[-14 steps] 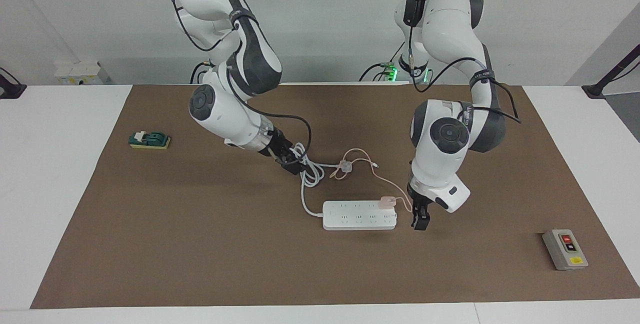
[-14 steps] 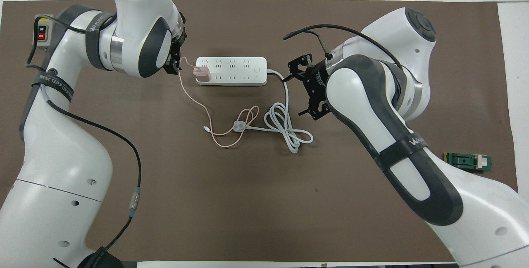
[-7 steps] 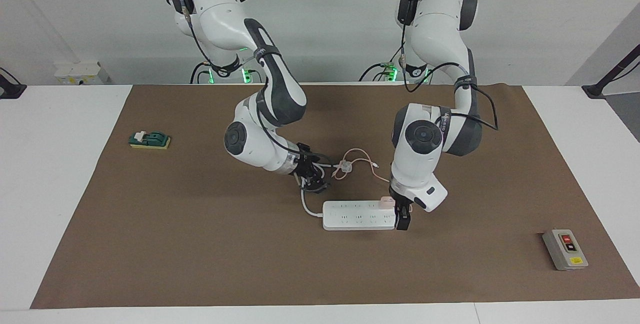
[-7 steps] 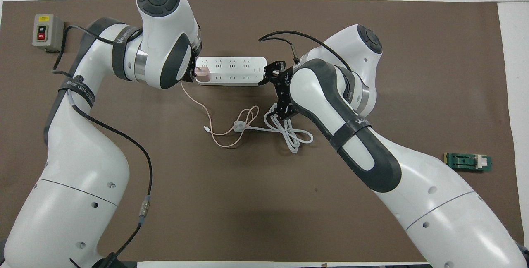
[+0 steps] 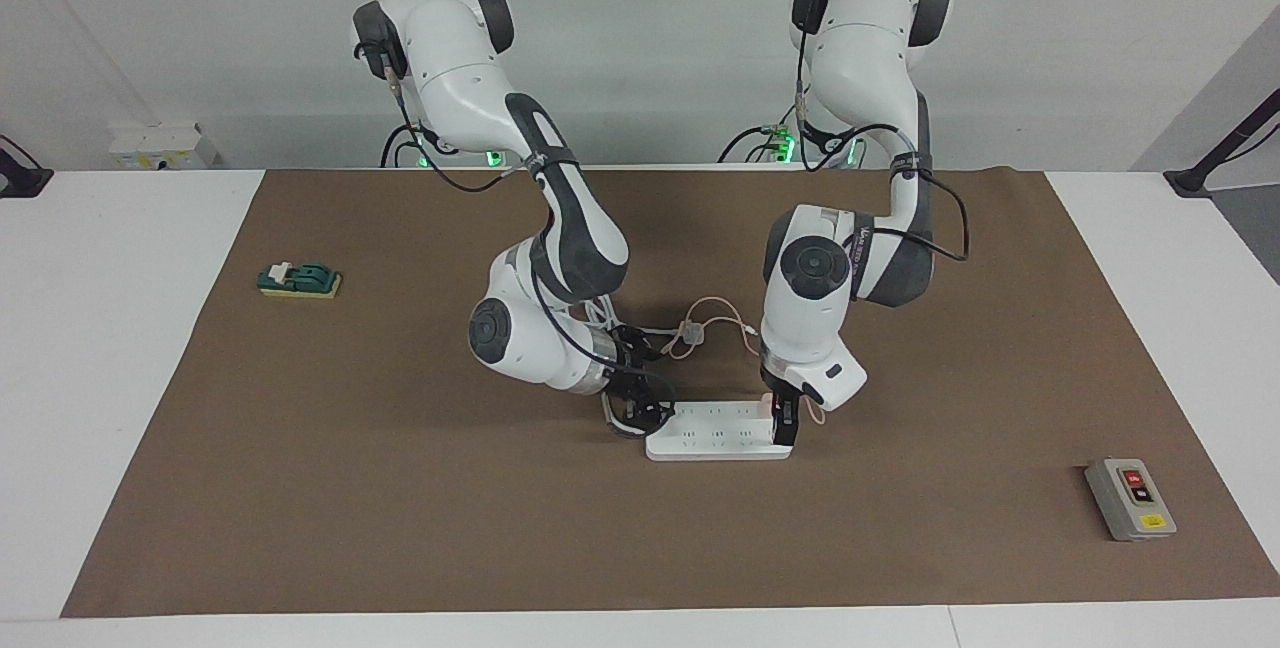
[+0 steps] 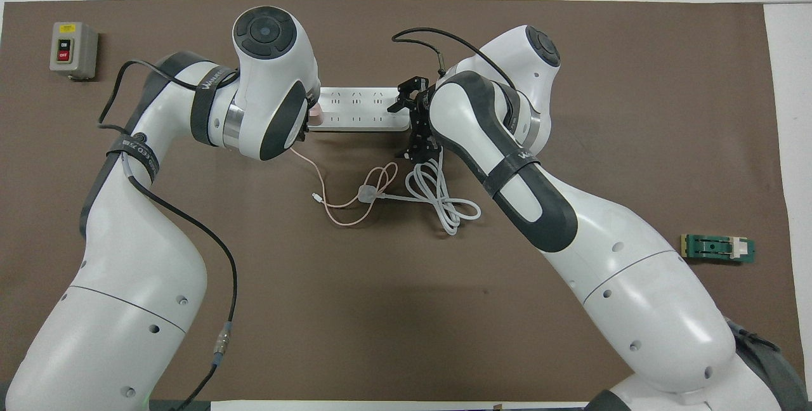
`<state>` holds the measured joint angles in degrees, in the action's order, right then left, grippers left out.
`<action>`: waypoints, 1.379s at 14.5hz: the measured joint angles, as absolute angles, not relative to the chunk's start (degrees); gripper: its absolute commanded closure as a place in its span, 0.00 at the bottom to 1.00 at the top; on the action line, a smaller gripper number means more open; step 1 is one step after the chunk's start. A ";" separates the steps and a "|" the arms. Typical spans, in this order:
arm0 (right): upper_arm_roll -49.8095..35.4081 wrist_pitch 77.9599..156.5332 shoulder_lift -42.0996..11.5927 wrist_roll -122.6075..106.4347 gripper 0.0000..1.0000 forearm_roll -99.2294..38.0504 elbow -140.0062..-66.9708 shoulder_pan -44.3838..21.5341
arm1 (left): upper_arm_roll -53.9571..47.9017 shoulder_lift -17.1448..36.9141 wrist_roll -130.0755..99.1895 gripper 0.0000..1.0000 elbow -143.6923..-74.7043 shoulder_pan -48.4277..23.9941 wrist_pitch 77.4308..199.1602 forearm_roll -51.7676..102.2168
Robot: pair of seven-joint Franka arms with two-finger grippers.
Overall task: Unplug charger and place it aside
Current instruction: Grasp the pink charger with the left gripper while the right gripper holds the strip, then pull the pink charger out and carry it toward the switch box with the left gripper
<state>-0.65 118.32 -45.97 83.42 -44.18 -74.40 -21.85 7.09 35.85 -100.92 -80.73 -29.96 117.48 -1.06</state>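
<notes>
Charger (image 5: pixel 768 402): small pale-pink cube, plugged in at the power strip's (image 5: pixel 715 433) end toward the left arm; thin pink cable (image 6: pixel 320 184) loops over the matte brown mat (image 5: pixel 400 488) on the worktop. Strip: long white glossy bar. Left gripper (image 5: pixel 785 425) at the charger; whether its fingers clamp it, cannot tell. Right gripper (image 5: pixel 640 410) over the strip's other end, fingers apart.

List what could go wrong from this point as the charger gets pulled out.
1. The power strip lies loose on the mat; if the right claw at its cord end does not pin it, the strip may lift with the charger.
2. The left claw largely hides the small charger, so a shallow grip could slip.
3. The pink cable is looped with the white cord and may drag it.
</notes>
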 measured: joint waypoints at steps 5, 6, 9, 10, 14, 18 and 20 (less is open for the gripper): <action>-0.09 118.32 -49.45 83.82 0.00 -44.22 -69.00 -21.80 | 7.25 34.65 -100.92 1.00 -82.38 -29.99 117.15 -1.04; -0.03 118.32 -49.78 83.82 0.00 -44.22 -68.48 -21.73 | 7.27 34.60 -100.92 1.00 -82.52 -29.99 117.16 -1.04; 0.16 118.42 -50.64 83.82 0.00 -44.18 -67.20 -21.69 | 7.27 34.54 -100.91 1.00 -82.46 -29.99 116.98 -1.04; 0.15 118.80 -50.87 83.82 0.00 -44.18 -67.00 -21.71 | 7.26 34.46 -100.77 1.00 -82.44 -29.98 116.90 -1.01; 0.12 120.62 -51.99 83.82 0.00 -43.64 -66.51 -22.45 | 7.79 30.55 -94.31 1.00 -82.02 -28.00 111.32 -0.65; 0.14 120.75 -52.60 83.81 0.00 -43.17 -65.86 -22.58 | 8.12 22.90 -80.54 1.00 -82.14 -20.94 102.18 0.98; 0.17 120.73 -53.21 83.81 0.00 -41.01 -64.54 -22.57 | 8.25 20.15 -70.25 1.00 -82.77 -15.96 98.19 1.33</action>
<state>0.17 120.73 -53.21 83.81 -41.01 -64.54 -22.57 8.25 20.15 -70.25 -82.77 -15.96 98.19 1.33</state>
